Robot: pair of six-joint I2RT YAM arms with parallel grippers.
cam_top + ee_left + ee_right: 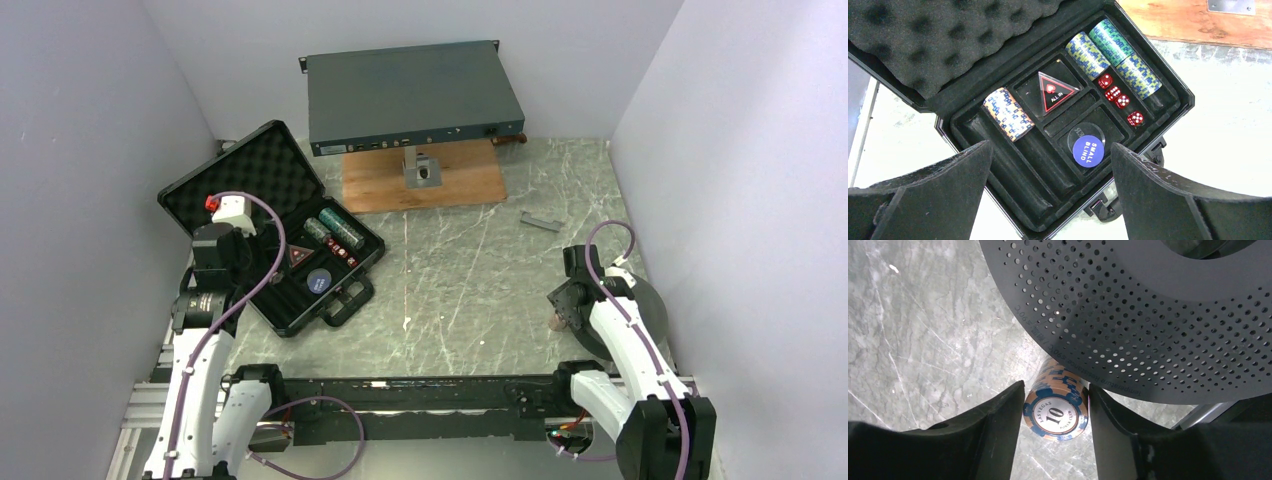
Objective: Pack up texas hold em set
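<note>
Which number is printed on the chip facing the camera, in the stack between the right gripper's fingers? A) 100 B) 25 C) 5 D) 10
D: in the right wrist view, the end chip of the orange-and-blue chip stack reads "10" on its silver centre, and it sits between the fingers of the right gripper.

Open middle, crowded edges
Bare marble table (470, 280) between the arms gives free passage — open case (260, 175) blocks the left, rack unit (410, 90) the back; at right the perforated ring (1148, 315) stands right against the orange chip stack (1055, 412).
</note>
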